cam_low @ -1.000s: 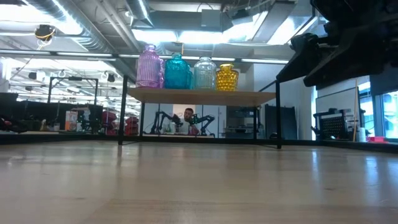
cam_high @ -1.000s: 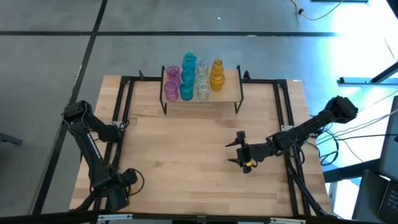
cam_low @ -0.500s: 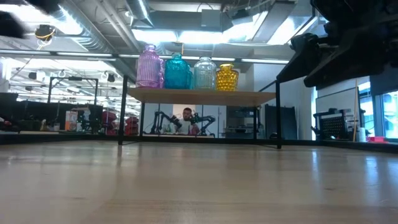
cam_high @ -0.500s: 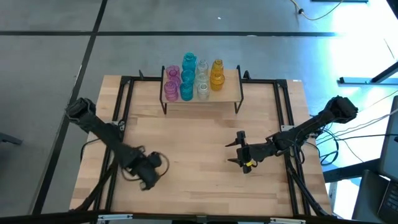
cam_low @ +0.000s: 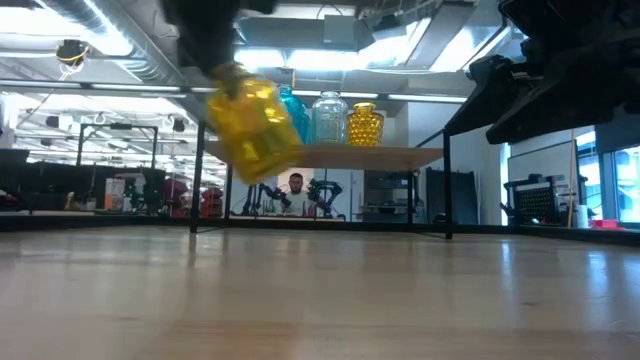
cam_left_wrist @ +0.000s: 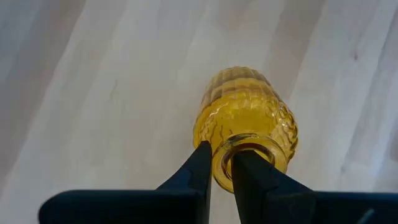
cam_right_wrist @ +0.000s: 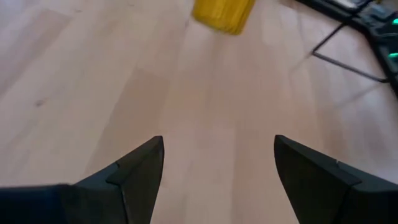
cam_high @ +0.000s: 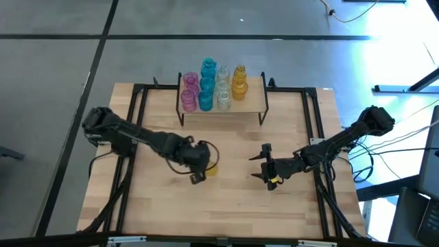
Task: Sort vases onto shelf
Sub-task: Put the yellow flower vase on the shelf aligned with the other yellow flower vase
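An amber-yellow vase (cam_left_wrist: 245,109) hangs under my left gripper (cam_left_wrist: 222,152), which is shut on it above the middle of the table (cam_high: 206,166). In the low view the vase (cam_low: 250,125) floats tilted, clear of the wood. The shelf (cam_high: 254,97) stands at the table's far edge on thin black legs. Its board carries pink (cam_high: 188,92), teal (cam_high: 206,84), clear (cam_high: 223,88) and amber (cam_high: 239,81) vases in rows. My right gripper (cam_high: 263,167) waits open right of centre, with nothing between its fingers (cam_right_wrist: 140,168). My left gripper pinches the wall of the yellow vase's mouth rim (cam_left_wrist: 219,171), one finger inside the opening and one outside. The fingers come from above, slanting down. The vase hangs below them, tilted and lifted clear of the table.
Black frame rails (cam_high: 137,116) (cam_high: 312,120) run along the table's left and right sides toward the shelf. Bare wood (cam_high: 219,137) lies between the shelf and both grippers. The room beyond the table shows under the shelf board (cam_low: 330,155) in the low view.
My left gripper has swung from the table's near left corner toward the middle and the far edge, rising and turning as it went. The yellow vase, not seen in the earlier frames, now hangs tilted in front of the shelf in the low view.
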You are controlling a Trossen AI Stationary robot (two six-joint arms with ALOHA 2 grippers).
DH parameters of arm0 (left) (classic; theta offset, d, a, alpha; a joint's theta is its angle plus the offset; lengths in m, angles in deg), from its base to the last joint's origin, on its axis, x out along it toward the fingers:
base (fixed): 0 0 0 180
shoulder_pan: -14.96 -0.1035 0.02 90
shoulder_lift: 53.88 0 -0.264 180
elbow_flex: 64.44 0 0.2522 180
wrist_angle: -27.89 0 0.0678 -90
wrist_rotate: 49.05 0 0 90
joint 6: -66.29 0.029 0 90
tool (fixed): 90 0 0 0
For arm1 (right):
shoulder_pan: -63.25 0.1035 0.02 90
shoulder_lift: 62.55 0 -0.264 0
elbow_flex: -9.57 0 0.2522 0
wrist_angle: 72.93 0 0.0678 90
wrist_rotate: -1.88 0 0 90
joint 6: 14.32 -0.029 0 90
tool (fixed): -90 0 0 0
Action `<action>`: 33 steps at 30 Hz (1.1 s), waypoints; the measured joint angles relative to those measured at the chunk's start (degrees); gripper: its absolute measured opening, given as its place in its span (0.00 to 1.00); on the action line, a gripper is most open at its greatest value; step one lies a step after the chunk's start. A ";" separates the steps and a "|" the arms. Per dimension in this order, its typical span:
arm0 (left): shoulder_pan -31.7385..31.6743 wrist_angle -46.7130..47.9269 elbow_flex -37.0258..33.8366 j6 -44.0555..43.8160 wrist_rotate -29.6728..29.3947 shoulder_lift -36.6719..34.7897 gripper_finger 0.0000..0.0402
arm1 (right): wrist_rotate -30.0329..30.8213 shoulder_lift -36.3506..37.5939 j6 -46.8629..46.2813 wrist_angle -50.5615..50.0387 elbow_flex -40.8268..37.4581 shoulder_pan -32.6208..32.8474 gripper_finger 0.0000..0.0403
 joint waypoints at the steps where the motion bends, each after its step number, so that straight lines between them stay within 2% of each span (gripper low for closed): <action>1: -0.41 0.15 1.49 1.69 0.00 1.49 0.09 | 0.97 0.00 0.11 -0.02 0.00 0.00 0.71; 4: -1.65 0.53 5.71 6.23 0.85 6.10 0.09 | 3.24 0.00 0.31 -0.04 0.00 -0.49 0.71; 8: -3.54 4.42 12.14 8.95 2.55 12.23 0.09 | 3.38 0.00 0.38 -0.08 0.00 -2.61 0.71; 14: -5.71 11.83 19.67 9.43 2.51 19.04 0.10 | -1.74 0.00 0.39 -1.74 0.00 -7.98 0.71; 22: -6.30 10.59 20.40 10.25 3.93 20.23 0.13 | -7.33 0.00 -0.99 -4.06 0.00 -10.90 0.71; 33: -6.18 8.60 20.38 11.76 1.91 20.19 0.30 | -8.69 0.00 -1.15 -2.83 0.00 -10.86 0.71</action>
